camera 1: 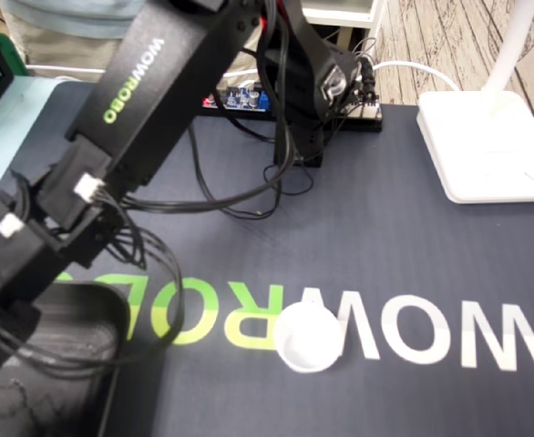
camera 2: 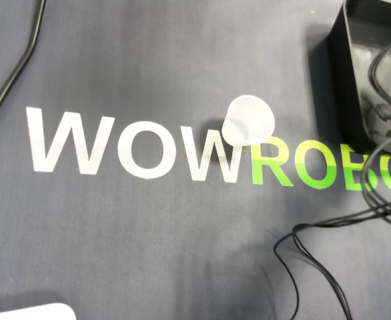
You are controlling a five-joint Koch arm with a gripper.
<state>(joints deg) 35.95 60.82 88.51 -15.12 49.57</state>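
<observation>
A small translucent white cup [camera 1: 309,338] stands upright on the dark mat, on the printed WOWROBO lettering; in the overhead view the cup [camera 2: 248,120] sits between the white W and the green R. The black arm [camera 1: 148,100] reaches from the back centre down to the lower left of the fixed view, over a black bin [camera 1: 85,319]. Its gripper is out of frame in both views. In the overhead view only the arm's cables [camera 2: 382,207] show at the right.
The black bin [camera 2: 355,40] sits at the upper right of the overhead view. A white lamp base [camera 1: 486,146] stands at the right rear of the mat. Loose black cables [camera 1: 240,196] trail across the mat near the arm's base. A black cord [camera 2: 12,73] runs along the overhead view's left edge.
</observation>
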